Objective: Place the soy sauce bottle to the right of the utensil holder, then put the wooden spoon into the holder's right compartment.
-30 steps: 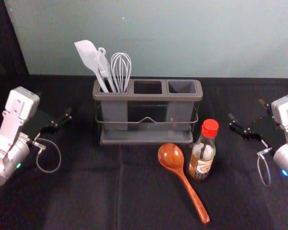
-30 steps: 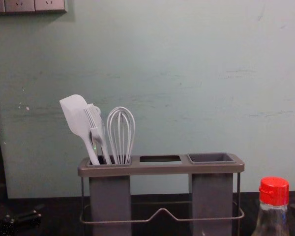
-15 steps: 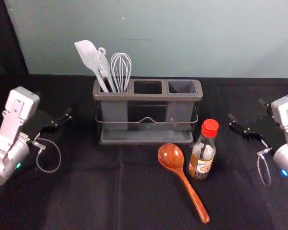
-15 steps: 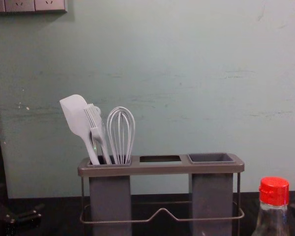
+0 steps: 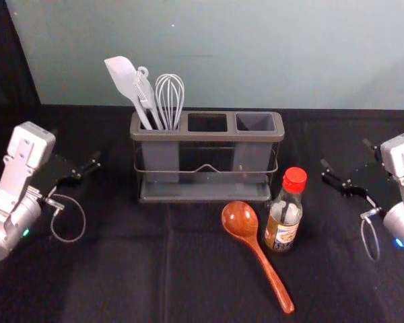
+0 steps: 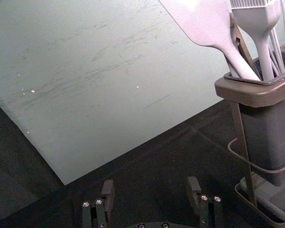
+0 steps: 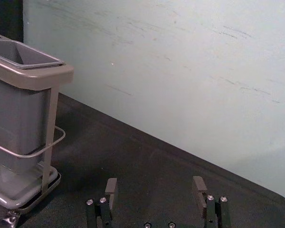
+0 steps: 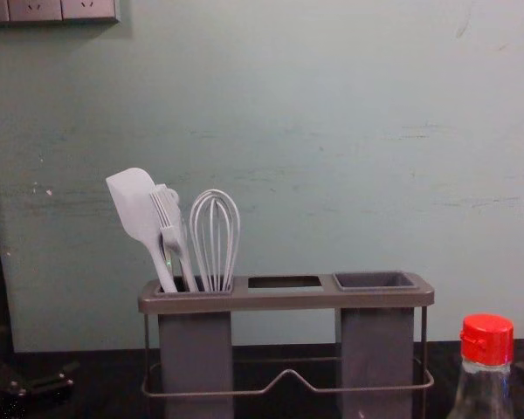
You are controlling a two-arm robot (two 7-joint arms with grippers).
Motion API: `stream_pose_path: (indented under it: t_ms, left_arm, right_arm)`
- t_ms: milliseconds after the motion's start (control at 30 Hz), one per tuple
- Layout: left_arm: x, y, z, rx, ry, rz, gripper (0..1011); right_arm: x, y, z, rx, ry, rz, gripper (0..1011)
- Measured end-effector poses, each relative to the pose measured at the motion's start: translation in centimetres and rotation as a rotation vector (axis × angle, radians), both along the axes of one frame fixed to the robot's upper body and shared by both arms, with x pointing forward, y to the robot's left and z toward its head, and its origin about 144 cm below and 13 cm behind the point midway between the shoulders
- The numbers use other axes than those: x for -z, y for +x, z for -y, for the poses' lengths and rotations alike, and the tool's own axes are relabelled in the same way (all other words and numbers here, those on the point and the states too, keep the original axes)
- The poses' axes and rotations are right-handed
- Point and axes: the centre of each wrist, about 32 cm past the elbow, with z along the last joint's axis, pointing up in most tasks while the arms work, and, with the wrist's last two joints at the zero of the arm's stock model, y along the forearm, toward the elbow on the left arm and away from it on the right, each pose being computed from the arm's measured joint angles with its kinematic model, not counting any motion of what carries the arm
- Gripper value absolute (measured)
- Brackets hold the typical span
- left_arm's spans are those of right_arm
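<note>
While the left gripper [image 5: 75, 145] is held at nine o'clock from the utensil holder [image 5: 209, 136] and the right gripper [image 5: 345, 153] at three o'clock, as seen in the head view, the fingers of both are spread wide. The soy sauce bottle [image 5: 283, 225] is stood upright on the dark cloth [image 5: 108, 282] at four o'clock from the holder, and just beside it the wooden spoon [image 5: 239, 219] is laid, its handle pointed toward five o'clock. In the left compartment [image 5: 160, 158], a spatula [image 5: 123, 75], a brush [image 5: 145, 94] and a whisk [image 5: 170, 94] are held heads up.
</note>
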Motion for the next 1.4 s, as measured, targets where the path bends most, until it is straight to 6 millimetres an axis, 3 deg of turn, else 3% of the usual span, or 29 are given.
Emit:
stream_pose_path:
  t_ms: [433, 1133, 1400]
  left_arm:
    - [0.0, 0.0, 0.0, 0.0, 0.0, 0.0, 1005]
    - [0.0, 0.0, 0.0, 0.0, 0.0, 0.0, 1005]
    - [0.0, 0.0, 0.0, 0.0, 0.0, 0.0, 1005]
  right_arm:
    - [-0.4, -1.0, 0.6, -0.001, 0.001, 0.017, 1002]
    - [-3.8, -9.1, 4.3, -0.233, 0.196, -0.082, 1003]
    - [-4.6, -10.1, 3.7, -0.364, 0.262, -0.108, 1003]
